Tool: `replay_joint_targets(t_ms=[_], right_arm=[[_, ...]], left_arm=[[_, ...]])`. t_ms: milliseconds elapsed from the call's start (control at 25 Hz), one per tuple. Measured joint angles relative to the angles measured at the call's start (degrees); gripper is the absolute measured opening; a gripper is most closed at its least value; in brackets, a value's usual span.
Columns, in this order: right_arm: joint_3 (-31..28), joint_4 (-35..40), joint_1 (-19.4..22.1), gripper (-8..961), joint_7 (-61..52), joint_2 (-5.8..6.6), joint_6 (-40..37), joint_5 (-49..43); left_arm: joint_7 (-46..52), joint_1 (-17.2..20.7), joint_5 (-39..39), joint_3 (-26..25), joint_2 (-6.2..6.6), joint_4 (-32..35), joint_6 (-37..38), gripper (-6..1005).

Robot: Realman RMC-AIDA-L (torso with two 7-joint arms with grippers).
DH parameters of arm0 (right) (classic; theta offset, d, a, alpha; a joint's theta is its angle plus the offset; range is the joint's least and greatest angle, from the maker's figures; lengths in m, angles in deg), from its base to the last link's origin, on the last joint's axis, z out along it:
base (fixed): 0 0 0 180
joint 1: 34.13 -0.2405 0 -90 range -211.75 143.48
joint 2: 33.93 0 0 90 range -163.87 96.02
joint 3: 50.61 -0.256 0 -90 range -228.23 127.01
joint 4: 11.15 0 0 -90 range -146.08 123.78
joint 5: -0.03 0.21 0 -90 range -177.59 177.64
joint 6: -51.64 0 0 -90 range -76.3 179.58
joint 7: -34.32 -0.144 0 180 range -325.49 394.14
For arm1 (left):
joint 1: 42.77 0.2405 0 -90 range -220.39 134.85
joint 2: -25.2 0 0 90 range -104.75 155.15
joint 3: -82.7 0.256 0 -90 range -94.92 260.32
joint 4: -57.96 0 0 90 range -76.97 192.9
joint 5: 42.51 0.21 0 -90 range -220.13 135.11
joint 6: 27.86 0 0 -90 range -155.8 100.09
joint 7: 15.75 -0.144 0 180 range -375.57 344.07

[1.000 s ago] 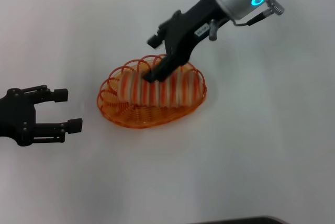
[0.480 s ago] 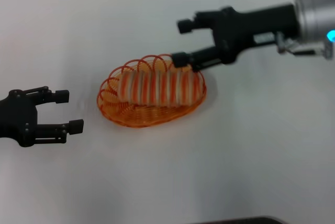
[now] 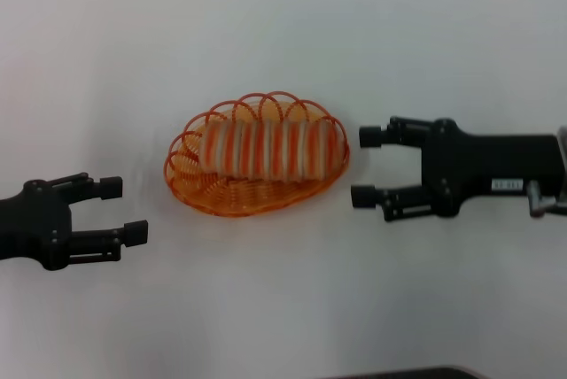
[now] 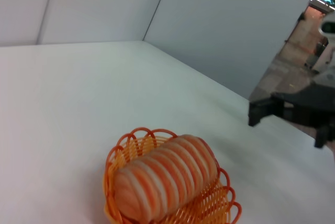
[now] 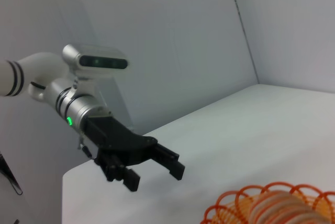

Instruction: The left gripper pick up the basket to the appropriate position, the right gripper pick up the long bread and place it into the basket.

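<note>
The orange wire basket stands on the white table in the middle of the head view. The long bread, cream with orange stripes, lies inside it. The left wrist view shows the basket and the bread too. My right gripper is open and empty, above the table, just right of the basket. My left gripper is open and empty, left of the basket and a little nearer to me. The right wrist view shows the left gripper beyond the basket rim.
The white table stretches around the basket on all sides. Grey walls stand behind it in the wrist views. A dark edge shows at the bottom of the head view.
My right gripper has drawn back from over the basket to its right side. The left gripper has shifted slightly nearer. The bread stays in the basket.
</note>
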State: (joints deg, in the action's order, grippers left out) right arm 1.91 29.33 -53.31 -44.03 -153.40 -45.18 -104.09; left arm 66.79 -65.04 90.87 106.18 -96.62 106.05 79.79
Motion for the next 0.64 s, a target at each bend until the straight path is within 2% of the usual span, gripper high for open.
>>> replay_joint_targets(t_ms=[200,640], right_arm=[[-0.09,-3.74,1.01,951,4.78,0.09,-0.16,-2.11],[-0.50,-4.73,1.45,951,6.96,0.12,1.98,-3.75]], left_arm=[[-0.02,0.42,0.03,-0.02,-0.27,-1.49,-1.18,886],[-0.08,0.02,-0.37,0.29,-0.54,-2.42,-1.25,886]])
